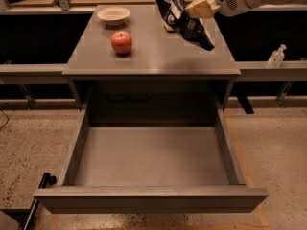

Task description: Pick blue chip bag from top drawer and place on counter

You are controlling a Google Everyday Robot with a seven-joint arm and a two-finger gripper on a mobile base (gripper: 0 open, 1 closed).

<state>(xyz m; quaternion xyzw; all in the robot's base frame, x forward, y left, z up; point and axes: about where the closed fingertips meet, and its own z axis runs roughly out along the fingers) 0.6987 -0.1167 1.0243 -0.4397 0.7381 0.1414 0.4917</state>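
Tan gripper (201,8) is clamping crinkly navy foil bag (184,27) in jaws, right of red apple (122,42). Should be lowering onto grey counter (158,56) before releasing.

End effector (193,9) grips blue chip bag (181,23) above counter (153,54) rear right.

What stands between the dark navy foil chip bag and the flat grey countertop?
Nothing visible. The gripper holds the navy chip bag above the grey counter, right rear; the red apple sits left. Behind the bag is hidden.
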